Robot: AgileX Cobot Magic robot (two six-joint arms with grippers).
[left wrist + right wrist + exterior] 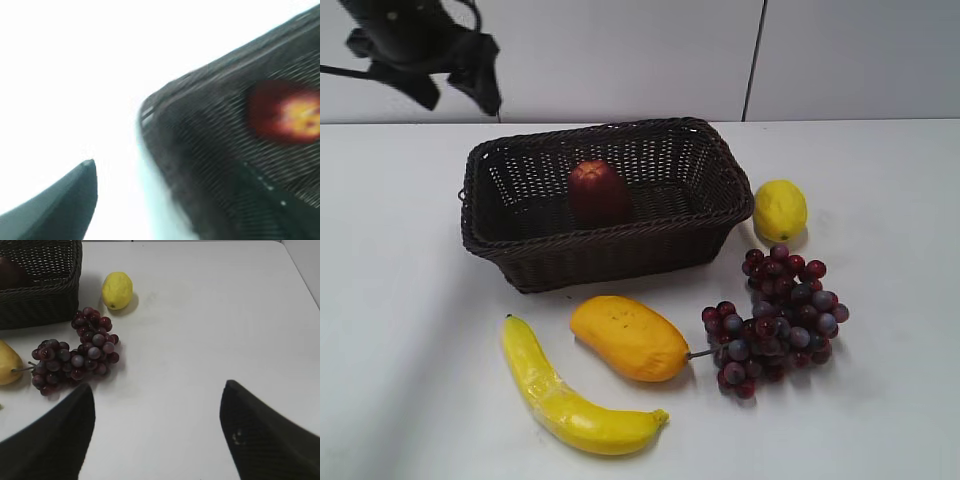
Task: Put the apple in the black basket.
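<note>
The dark red apple (598, 190) lies inside the black basket (610, 255) at the middle back of the white table. My left gripper (460, 98) hangs open and empty in the air above and to the left of the basket's left end. The blurred left wrist view shows the apple (285, 112) inside the basket (200, 125), and one finger at the lower left. My right gripper (157, 387) is open and empty over bare table to the right of the fruit. It is out of the exterior view. The right wrist view shows the basket's corner (45, 295).
A lemon (780, 210) sits right of the basket. A bunch of red-purple grapes (780, 320), a yellow-orange mango (630, 338) and a banana (570, 395) lie in front of it. The right wrist view shows the lemon (117, 290) and grapes (75, 352).
</note>
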